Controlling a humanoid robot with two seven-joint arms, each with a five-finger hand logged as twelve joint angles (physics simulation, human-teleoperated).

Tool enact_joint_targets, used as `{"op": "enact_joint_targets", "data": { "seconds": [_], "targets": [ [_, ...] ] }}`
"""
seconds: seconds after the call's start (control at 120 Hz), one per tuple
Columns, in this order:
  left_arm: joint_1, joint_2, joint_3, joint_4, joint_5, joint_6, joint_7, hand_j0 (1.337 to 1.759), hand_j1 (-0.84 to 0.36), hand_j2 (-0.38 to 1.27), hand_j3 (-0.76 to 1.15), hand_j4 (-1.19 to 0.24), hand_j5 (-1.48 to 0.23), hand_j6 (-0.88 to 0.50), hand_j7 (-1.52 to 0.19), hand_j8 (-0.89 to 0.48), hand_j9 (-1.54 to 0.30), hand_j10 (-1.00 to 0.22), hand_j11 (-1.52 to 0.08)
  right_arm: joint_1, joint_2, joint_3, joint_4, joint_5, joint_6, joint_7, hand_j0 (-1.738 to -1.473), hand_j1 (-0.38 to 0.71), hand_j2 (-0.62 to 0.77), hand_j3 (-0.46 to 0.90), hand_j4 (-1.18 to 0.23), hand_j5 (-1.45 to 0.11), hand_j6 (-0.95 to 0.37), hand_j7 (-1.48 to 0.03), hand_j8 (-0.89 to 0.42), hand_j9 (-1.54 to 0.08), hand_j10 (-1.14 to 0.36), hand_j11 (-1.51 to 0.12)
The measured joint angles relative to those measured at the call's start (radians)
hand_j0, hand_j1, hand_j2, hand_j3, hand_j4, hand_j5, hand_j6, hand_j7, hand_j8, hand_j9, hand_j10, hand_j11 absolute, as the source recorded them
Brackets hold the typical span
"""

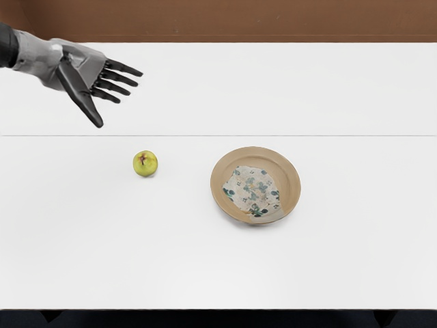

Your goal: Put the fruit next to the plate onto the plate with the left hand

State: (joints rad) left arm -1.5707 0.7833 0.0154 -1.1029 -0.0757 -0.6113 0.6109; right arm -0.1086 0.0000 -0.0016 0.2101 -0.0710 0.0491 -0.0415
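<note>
Small yellow-green apple, stem up

White table, brown wall behind

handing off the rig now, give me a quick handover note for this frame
Left hand: open, fingers spread, holding nothing, up at the far left of the table.
Right hand: not in view.
Apple: green, on the table left of the plate, apart from it, untouched.
Plate: tan rim, patterned centre, nothing on it.
Done: nothing yet.
Left: bring the left hand to the apple, grasp it, carry it right, set it on the plate.
</note>
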Motion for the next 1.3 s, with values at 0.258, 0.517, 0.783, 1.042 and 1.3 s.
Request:
{"op": "enact_joint_targets", "data": {
  "seconds": [0.258, 0.517, 0.783, 1.042, 1.3],
  "targets": [
    [0.0, 0.005, 0.009, 0.0, 0.008, 0.0, 0.0, 1.658, 0.34, 0.0, 0.0, -0.01, -0.01, -0.01, -0.01, -0.01, -0.01, -0.01, -0.01, 0.001, 0.0, 0.0, -0.005, 0.002, 0.0, 0.0, -1.658, -0.33, 0.0, 0.0, -0.02, -0.02, -0.02, -0.02, -0.02, -0.02, -0.02, -0.02],
    [-0.079, -0.015, 0.067, 0.001, 0.033, 0.0, 0.0, 1.658, 0.34, 0.0, 0.0, -0.01, -0.01, -0.01, -0.01, -0.01, -0.01, -0.01, -0.01, 0.001, 0.0, -0.001, -0.006, 0.002, 0.0, 0.0, -1.658, -0.33, 0.0, 0.0, -0.01, -0.02, -0.01, -0.02, -0.01, -0.02, -0.01, -0.02],
    [-0.607, -0.617, 0.935, 0.007, 0.042, 0.001, -0.293, 1.658, 0.34, 0.0, 0.0, -0.01, -0.01, -0.01, -0.01, -0.01, -0.01, -0.01, -0.01, 0.001, 0.0, -0.001, -0.006, 0.002, 0.0, 0.0, -1.658, -0.33, 0.0, 0.0, -0.02, -0.02, -0.02, -0.02, -0.02, -0.02, -0.02, -0.02],
    [-0.64, -0.783, 1.495, 0.007, -0.307, 0.001, -0.611, 1.658, 0.34, 0.0, 0.0, -0.01, -0.01, -0.01, -0.01, -0.01, -0.01, -0.01, -0.01, 0.001, 0.0, -0.001, -0.006, 0.002, 0.0, 0.0, -1.658, -0.33, 0.0, 0.0, -0.02, -0.02, -0.02, -0.02, -0.02, -0.02, -0.02, -0.02],
    [-0.648, -0.783, 1.489, -0.149, -0.438, 0.333, -0.552, 1.658, 0.34, 0.0, 0.0, -0.01, -0.01, -0.01, -0.01, -0.01, -0.01, -0.01, -0.01, 0.001, 0.0, -0.001, -0.006, 0.002, 0.0, 0.0, -1.658, -0.33, 0.0, 0.0, -0.02, -0.02, -0.02, -0.02, -0.02, -0.02, -0.02, -0.02]
  ]
}}
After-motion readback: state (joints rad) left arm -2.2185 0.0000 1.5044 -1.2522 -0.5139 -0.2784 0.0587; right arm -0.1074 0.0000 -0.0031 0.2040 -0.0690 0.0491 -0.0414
